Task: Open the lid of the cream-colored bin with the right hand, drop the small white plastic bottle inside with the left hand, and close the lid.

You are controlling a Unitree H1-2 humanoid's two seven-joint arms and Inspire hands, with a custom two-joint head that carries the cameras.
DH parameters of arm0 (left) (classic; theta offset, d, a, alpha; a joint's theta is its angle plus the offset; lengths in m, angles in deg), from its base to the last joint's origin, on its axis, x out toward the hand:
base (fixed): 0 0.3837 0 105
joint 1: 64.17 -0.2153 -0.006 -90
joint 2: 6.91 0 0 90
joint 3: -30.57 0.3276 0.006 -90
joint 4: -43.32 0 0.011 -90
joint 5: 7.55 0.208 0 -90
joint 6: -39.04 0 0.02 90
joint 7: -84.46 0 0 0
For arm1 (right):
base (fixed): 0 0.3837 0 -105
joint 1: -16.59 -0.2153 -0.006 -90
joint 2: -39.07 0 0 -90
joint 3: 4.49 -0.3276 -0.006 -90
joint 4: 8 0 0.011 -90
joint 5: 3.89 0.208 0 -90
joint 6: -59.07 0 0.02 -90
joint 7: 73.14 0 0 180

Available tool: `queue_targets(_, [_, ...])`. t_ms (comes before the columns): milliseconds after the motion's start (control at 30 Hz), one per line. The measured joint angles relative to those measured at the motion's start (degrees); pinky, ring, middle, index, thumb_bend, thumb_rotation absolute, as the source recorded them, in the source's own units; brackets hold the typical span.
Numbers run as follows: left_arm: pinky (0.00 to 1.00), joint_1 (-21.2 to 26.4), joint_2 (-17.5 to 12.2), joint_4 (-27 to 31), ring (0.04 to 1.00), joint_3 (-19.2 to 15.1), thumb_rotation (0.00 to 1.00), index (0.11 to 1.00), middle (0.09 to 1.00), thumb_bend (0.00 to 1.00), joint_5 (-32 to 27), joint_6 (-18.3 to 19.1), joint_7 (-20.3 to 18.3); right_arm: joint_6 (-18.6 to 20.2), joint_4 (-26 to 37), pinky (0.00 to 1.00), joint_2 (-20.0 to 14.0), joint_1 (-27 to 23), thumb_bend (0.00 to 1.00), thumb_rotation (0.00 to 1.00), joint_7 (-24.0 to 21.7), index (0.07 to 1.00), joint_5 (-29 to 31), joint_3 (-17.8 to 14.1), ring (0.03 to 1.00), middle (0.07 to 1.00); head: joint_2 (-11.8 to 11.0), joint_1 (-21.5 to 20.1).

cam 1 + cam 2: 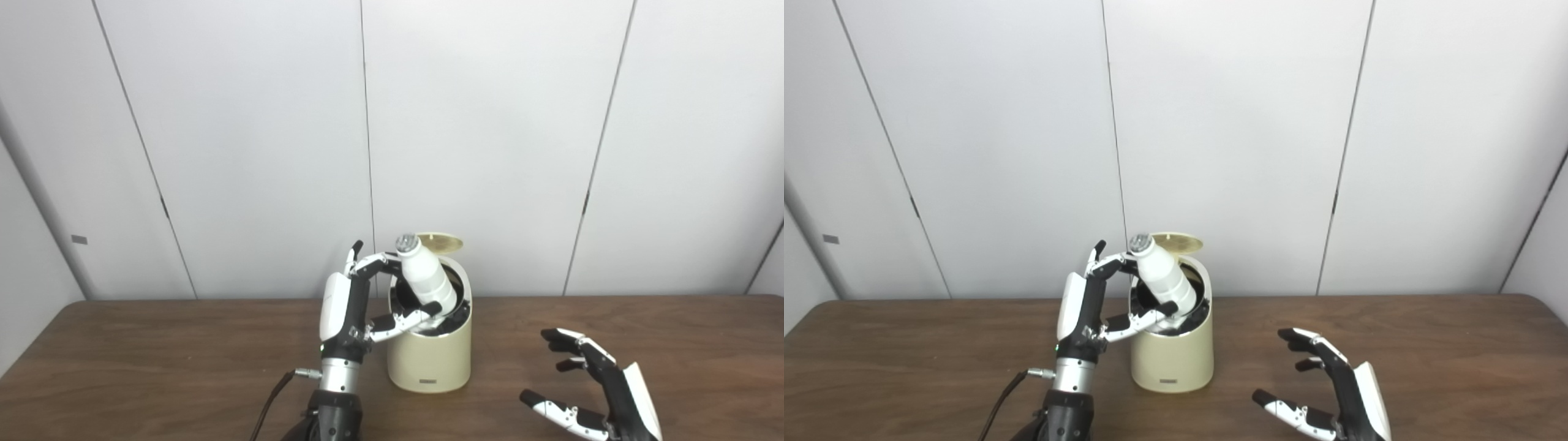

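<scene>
A cream-colored bin (430,352) stands on the brown table with its round lid (442,242) tipped up at the back. A small white plastic bottle (424,274) with a silver cap leans in the bin's opening, its bottom end down inside the rim. My left hand (349,306) is just left of the bin, its fingers (1145,318) curled around the bottle near its base and neck. My right hand (591,392) hovers over the table to the right of the bin, open and apart from it.
The wooden table (153,361) runs across the view, with its far edge against white wall panels (490,135). A black cable (269,404) trails from my left wrist toward the near edge.
</scene>
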Motion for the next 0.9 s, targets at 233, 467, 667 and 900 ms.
queue_targets(233, [1.00, 0.0, -0.1, 0.0, 0.754, -0.5, 0.35, 0.551, 0.534, 1.00, 0.0, 0.0, -0.1, 0.0, 0.0, 0.58, 0.0, 0.0, 0.59, 0.31, 0.0, 0.707, 0.1, 0.0, 0.722, 0.741, 0.1, 0.0])
queue_targets(467, [1.00, 0.0, -0.1, 0.0, 0.758, -1.1, 0.36, 0.566, 0.547, 1.00, 0.0, 0.0, -1.1, -0.1, 0.0, 0.56, 0.0, 0.0, 0.59, 0.30, 0.0, 0.701, 0.2, 0.1, 0.712, 0.740, 0.1, 0.0])
queue_targets(667, [1.00, 0.0, -0.1, 0.3, 0.761, -1.9, 0.36, 0.569, 0.555, 1.00, 0.1, 0.0, -1.4, -0.1, 0.0, 0.57, 0.0, 0.0, 0.59, 0.30, 0.0, 0.706, 0.2, 0.1, 0.716, 0.743, 0.1, 0.1])
queue_targets(900, [1.00, -1.1, -0.1, 2.8, 0.709, -3.4, 0.02, 0.505, 0.484, 0.57, 1.6, 0.0, -0.9, -0.1, 0.0, 0.56, 0.0, 0.0, 0.59, 0.29, 0.0, 0.709, 0.2, 0.1, 0.709, 0.741, 0.3, 0.3])
